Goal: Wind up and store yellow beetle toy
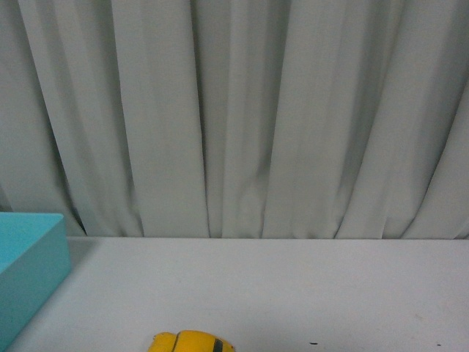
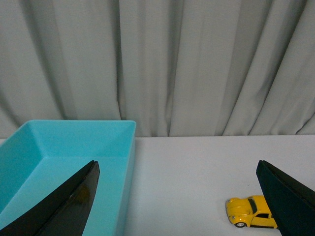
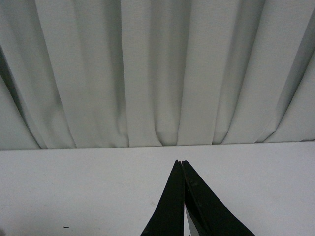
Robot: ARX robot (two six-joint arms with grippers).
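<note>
So the small, glossy yellow beetle toy sat on the plain white counter, right at the near edge of the front view, so only its rounded roof and a dark strip of window showed there. The left wrist view was way better: the toy had that curvy Beetle body, bulgy front fenders, dark windows and a small dark wheel with a pale hub. Its rear end was hidden behind one black finger. It stood on its wheels, off to the right of the big open turquoise plastic box, well apart from it and not inside.

The left tool had its fingers spread wide with nothing between them, one finger showing in front of the box. The right tool had its tips pressed together, holding nothing, over bare counter. A pale grey pleated curtain hung behind everything.
</note>
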